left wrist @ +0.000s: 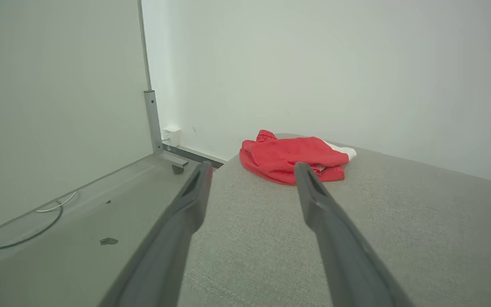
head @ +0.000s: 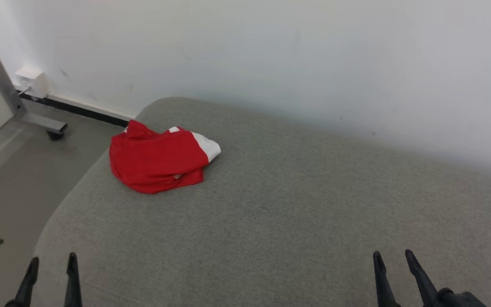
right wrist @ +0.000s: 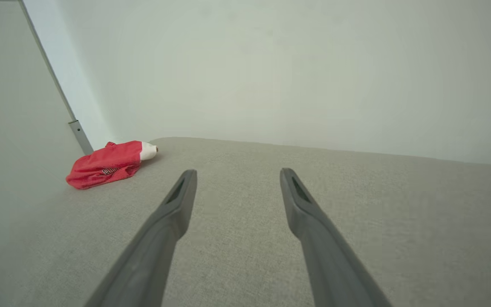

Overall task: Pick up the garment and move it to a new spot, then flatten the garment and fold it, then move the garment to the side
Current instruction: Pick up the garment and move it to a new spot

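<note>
1. Left gripper (head: pixel 53 256): the two dark fingers stand wide apart with nothing between them. It hovers over the near edge of the grey cushion (head: pixel 292 204).
2. Right gripper (head: pixel 392 252): its fingers are likewise spread and empty, over the same near edge and well apart from the left gripper.
3. Garment (head: pixel 160 160): red with a white part, bunched in a loose heap. It lies ahead of the left gripper and a little to its right, well apart from the fingertips. From the right gripper it is far ahead and well off to the left. In the left wrist view one fingertip overlaps the heap, but the head view shows a clear stretch of cushion between them, so there is no contact.
4. Surroundings: a pale wall (head: pixel 313 64) rises beyond the garment. To the left of the left gripper the cushion ends and the floor (head: pixel 11 192) begins, with a metal leg (head: pixel 2 81) standing farther ahead.
5. Progress, as judged: no step appears done. The garment is crumpled, unheld and near the cushion's far corner.
6. Remaining, as judged: the whole sequence of reaching and grasping, carrying to a new spot, flattening, folding and setting aside. The left gripper looks the better placed for the first reach.
</note>
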{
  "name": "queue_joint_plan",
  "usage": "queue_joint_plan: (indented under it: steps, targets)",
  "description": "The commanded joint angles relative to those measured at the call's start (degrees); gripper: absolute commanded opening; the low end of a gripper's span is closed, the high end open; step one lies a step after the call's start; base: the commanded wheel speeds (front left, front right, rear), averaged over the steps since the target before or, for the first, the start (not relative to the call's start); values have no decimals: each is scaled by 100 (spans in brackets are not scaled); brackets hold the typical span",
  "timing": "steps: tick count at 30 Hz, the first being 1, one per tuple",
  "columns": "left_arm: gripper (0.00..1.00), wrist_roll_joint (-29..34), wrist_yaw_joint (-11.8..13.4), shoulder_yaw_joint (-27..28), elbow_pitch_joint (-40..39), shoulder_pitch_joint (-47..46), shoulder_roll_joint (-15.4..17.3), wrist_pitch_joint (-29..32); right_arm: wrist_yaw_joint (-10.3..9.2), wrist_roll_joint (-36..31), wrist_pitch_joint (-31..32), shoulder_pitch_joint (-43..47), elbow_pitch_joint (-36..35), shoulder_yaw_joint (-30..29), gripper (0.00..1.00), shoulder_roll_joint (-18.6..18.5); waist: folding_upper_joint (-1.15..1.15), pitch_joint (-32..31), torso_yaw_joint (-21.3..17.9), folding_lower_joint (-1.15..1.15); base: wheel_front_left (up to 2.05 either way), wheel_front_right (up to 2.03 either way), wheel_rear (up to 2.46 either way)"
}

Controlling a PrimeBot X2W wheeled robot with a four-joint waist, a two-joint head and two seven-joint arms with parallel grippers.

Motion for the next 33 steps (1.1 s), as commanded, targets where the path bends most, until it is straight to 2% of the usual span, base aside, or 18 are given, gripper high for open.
queue_joint_plan:
  steps: [1,6,14,22,26,33]
  targets:
    - [100,-42,45,83,-67,8,4,0,-16,-37,-18,-160,47,63,100,4,0,229,460,0,0,0,0]
    - [100,-111,131,308,-207,121,-51,0,-16,-101,1,-460,247,242,100,2,0,345,537,0,0,0,0]
    - [100,-109,124,395,-205,96,-110,0,-16,-137,-41,-607,444,274,100,2,0,353,538,0,0,0,0]
    - [100,-312,-13,36,258,-896,108,147,-16,-228,-79,-285,360,-252,100,3,0,261,460,0,0,0,0]
    - [100,-582,-63,-95,527,-1736,357,331,-16,-480,113,-311,131,-328,100,1,0,536,26,0,0,0,0]
    - [100,-1015,-91,-36,1029,-3327,937,365,-16,-965,526,-634,-600,-650,100,-118,0,1481,-1002,0,0,0,0]
